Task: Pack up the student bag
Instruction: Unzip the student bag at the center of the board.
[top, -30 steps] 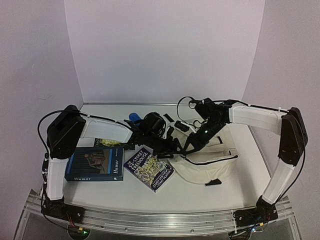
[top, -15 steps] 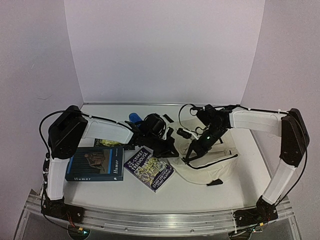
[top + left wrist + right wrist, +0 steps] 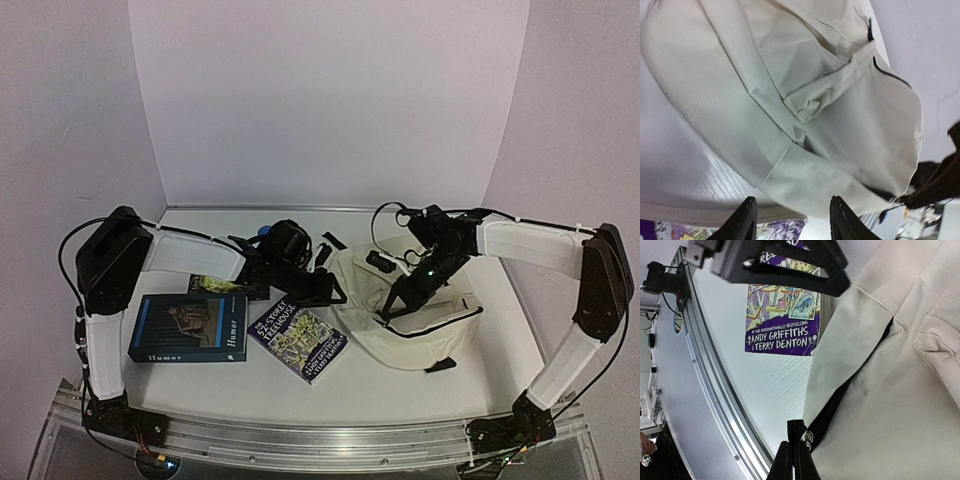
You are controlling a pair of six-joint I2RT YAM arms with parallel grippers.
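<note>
The student bag [image 3: 425, 325] is a cream fabric backpack lying right of the table's middle. It fills the left wrist view [image 3: 805, 90] and the right side of the right wrist view [image 3: 900, 370]. My right gripper [image 3: 395, 303] [image 3: 793, 460] is shut on the black zipper pull tab [image 3: 799, 432] at the end of the black zipper line [image 3: 850, 390]. At the bag's left edge my left gripper [image 3: 325, 290] [image 3: 792, 222] stands open, its fingers apart with nothing between them and the fabric just beyond the tips.
A purple Treehouse book [image 3: 298, 338] [image 3: 782, 315] lies left of the bag. A blue "Humor" book [image 3: 190, 328] lies further left, and another book [image 3: 225, 287] sits under the left arm. A blue object [image 3: 263, 232] and black straps [image 3: 325, 250] lie at the back.
The right gripper moved right with the zipper pull, and the bag shifted right and spread out. The left gripper drew back to the left and now stands open beside the bag.
</note>
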